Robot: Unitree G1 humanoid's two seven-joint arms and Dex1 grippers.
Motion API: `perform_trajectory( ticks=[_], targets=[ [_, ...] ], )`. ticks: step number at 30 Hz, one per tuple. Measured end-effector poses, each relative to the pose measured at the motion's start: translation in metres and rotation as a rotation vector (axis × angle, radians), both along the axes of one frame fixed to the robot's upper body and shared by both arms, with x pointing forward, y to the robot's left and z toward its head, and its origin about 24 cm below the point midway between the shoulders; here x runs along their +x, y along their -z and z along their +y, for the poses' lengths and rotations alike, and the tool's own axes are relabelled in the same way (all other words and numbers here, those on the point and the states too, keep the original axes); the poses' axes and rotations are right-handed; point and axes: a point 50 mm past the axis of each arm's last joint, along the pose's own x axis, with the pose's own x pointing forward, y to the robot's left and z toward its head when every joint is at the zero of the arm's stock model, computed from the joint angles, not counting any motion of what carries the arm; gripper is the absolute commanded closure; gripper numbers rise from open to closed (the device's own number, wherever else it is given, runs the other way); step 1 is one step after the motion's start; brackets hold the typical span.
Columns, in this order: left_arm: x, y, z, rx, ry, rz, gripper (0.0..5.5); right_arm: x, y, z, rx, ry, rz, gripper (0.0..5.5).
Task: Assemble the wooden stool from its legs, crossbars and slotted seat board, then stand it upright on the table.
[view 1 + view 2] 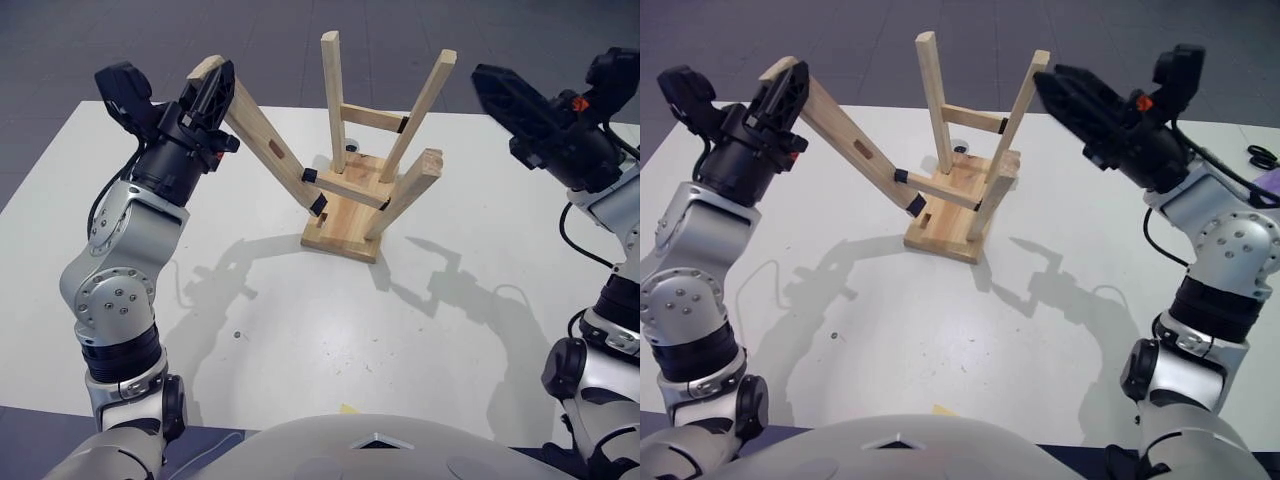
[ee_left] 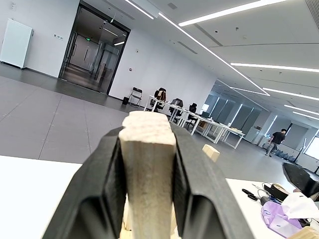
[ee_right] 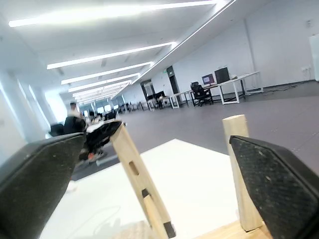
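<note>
My left jaws are clamped on the top end of the leaning leg (image 1: 268,143). Its long axis runs down and away from them to the seat board (image 1: 345,238), flat on the worktop (image 1: 300,340) — the stool (image 1: 352,192) sits upturned between my arms. My right jaws gape wide and empty near an upright leg (image 1: 1025,95). The right wrist view sets that leg ahead of their gap, which the head views leave unsettled.
</note>
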Motion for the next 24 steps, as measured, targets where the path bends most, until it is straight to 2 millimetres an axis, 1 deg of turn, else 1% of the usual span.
perform_trajectory(
  ticks=[2, 4, 5, 9, 14, 16, 19, 23, 24],
  targets=[
    [-0.001, -0.001, -0.001, 0.003, 0.001, -0.007, 4.47, -0.006, 0.006, 0.008, -0.07, -0.072, -0.026, 0.1],
    [-0.002, -0.002, -0.001, 0.005, 0.004, -0.013, 4.47, -0.009, 0.012, 0.01, -0.135, -0.104, -0.055, 0.1],
    [-0.002, -0.002, -0.002, 0.007, 0.004, -0.013, 4.47, -0.009, 0.016, 0.01, -0.184, -0.115, -0.079, 0.3],
    [-0.001, -0.001, -0.004, 0.027, 0.0, -0.01, 4.47, -0.006, 0.026, 0.011, -0.266, -0.113, -0.135, 0.88],
    [-0.001, 0.0, -0.004, 0.037, -0.001, -0.011, 4.47, -0.005, 0.028, 0.011, -0.282, -0.102, -0.164, 1.68],
    [-0.001, 0.001, -0.005, 0.031, 0.006, -0.011, 4.47, -0.005, 0.031, 0.012, -0.276, -0.095, -0.16, 1.94],
    [-0.001, 0.001, -0.005, 0.028, 0.009, -0.009, 4.47, -0.003, 0.035, 0.014, -0.266, -0.083, -0.147, 2.48],
    [0.0, 0.003, -0.001, -0.038, 0.005, 0.005, 4.47, -0.002, 0.04, 0.014, -0.246, -0.057, -0.115, 3.12],
    [0.0, 0.002, 0.002, -0.053, 0.003, 0.006, 4.47, -0.002, 0.042, 0.014, -0.237, -0.051, -0.107, 3.16]
  ],
)
